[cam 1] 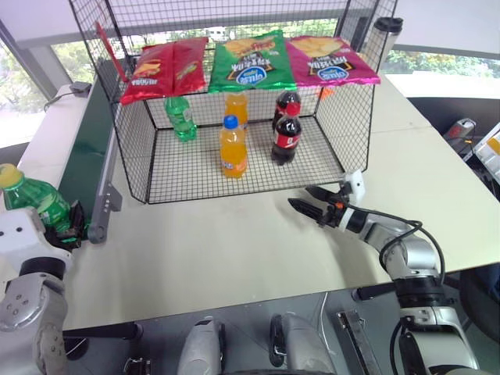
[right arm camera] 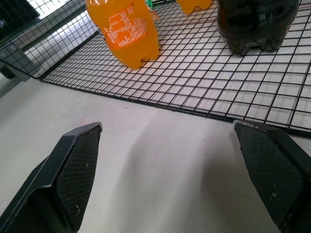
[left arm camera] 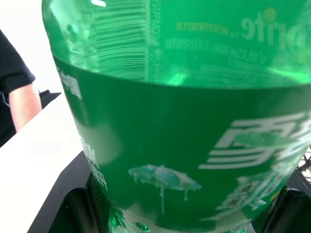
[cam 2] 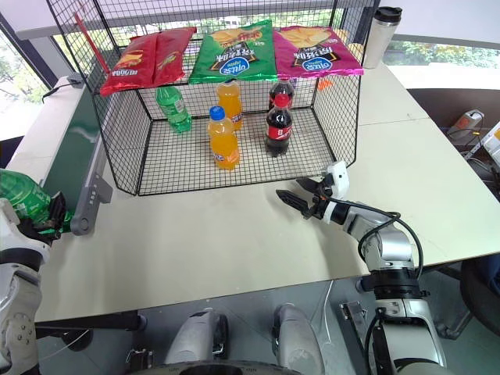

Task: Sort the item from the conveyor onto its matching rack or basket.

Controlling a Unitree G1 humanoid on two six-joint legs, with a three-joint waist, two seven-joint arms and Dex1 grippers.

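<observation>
Left pincer (cam 1: 66, 226) clenched on upright green soda bottle (cam 1: 35, 199) at conveyor's (cam 1: 82, 156) near end; wire cage (cam 1: 234, 168) lies mid-table; right pincer (cam 1: 316, 205) released, empty.

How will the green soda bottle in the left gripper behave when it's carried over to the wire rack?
The green soda bottle looks nearly full, so probably heavy for its size. Its smooth, glossy label may slip in the left gripper, shut low on its body. Tall and narrow, it could tip on the wire rack's grid floor.
</observation>
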